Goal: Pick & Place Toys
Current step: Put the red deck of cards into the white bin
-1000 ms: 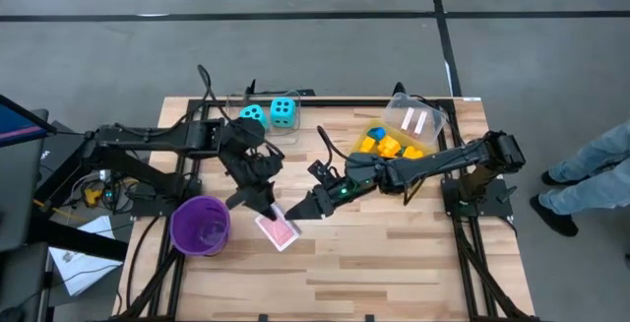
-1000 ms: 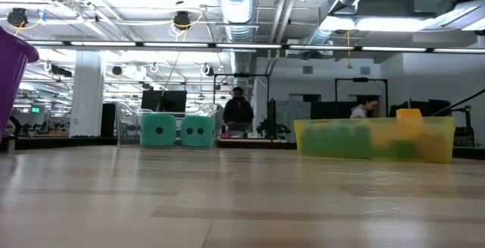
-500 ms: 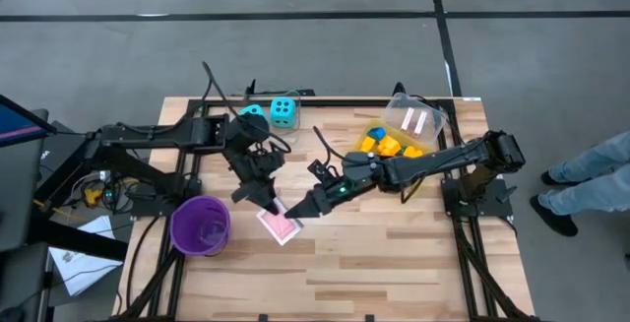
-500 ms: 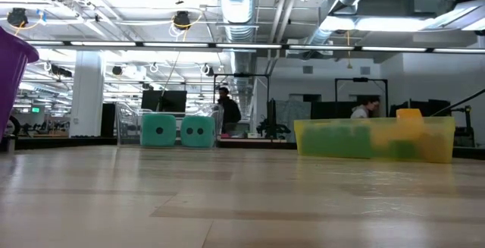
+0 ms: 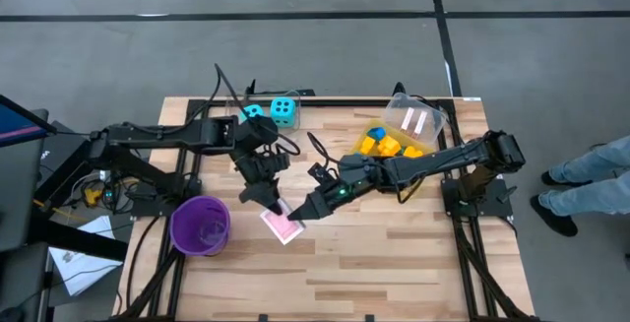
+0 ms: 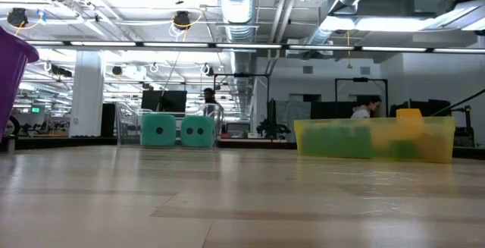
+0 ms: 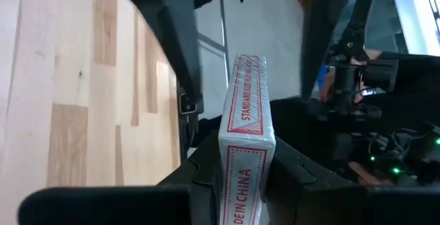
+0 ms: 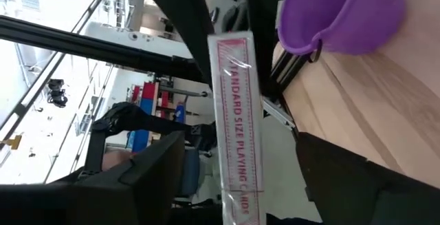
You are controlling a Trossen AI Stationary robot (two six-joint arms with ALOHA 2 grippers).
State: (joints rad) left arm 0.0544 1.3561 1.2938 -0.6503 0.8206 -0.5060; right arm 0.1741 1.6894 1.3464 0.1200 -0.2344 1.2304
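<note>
A pink pack of playing cards (image 5: 283,226) hangs above the middle of the table, with my left gripper (image 5: 268,202) shut on it. My right gripper (image 5: 300,214) comes at the pack from the right. It is open, with one finger on each side of the pack's free end (image 8: 235,115) and a gap showing on both sides. Two cyan dice (image 5: 251,113) (image 5: 284,112) stand at the table's far edge, seen also in the low view as dice (image 6: 178,130). Yellow and blue bricks (image 5: 384,145) lie in a bin at the far right. My left gripper pinches the card pack's two broad faces (image 7: 242,184) between its fingers, at the pack's end nearest the gripper. The fingers come slanting down from the table's far left. The pack sticks out beyond them, broad face up, lifted clear of the table.
A purple cup (image 5: 201,225) stands at the near left, close to the left gripper. The bin (image 6: 371,138) and a clear container (image 5: 415,120) take up the far right corner. A person's legs (image 5: 586,179) stand beyond the right edge. Bare wood lies along the near side.
My left gripper has lowered the card pack a little, and the pack has stayed clear of the table. My right gripper's fingers now reach around the pack's free end.
</note>
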